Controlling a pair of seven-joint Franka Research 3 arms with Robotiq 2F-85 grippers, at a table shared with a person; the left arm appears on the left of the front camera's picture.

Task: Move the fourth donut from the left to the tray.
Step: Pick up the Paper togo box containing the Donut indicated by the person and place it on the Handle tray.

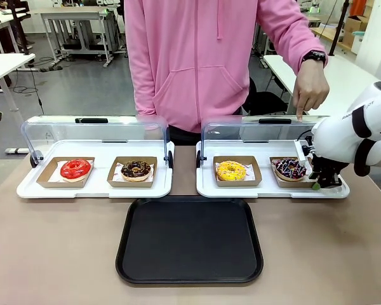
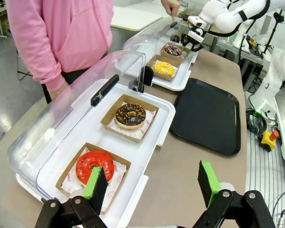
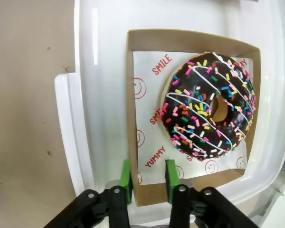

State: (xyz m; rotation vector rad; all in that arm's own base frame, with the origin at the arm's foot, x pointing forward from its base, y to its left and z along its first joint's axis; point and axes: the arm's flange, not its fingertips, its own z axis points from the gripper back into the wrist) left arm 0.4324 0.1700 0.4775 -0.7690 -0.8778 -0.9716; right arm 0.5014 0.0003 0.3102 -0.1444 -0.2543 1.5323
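The fourth donut point(image 1: 290, 168) point(image 3: 209, 104), dark glazed with pink and white streaks and sprinkles, lies in its brown holder point(image 3: 130, 95) at the right end of the right display tray. My right gripper point(image 1: 322, 183) point(image 3: 147, 183) is down at the holder's near corner. Its jaws are narrowed and straddle the wall, one pad point(image 3: 126, 180) outside and the other pad point(image 3: 170, 180) over the paper liner, with a gap left. The black tray point(image 1: 189, 240) point(image 2: 206, 114) lies bare at the table's front middle. My left gripper point(image 2: 152, 190) hangs open above the table's left side.
The person's hand point(image 1: 310, 89) points down at the fourth donut from behind. A red donut point(image 1: 75, 168) and a crumb-topped chocolate donut point(image 1: 136, 169) sit in the left display tray point(image 1: 95, 189). A yellow donut point(image 1: 231, 170) sits beside the fourth. Both clear lids stand raised.
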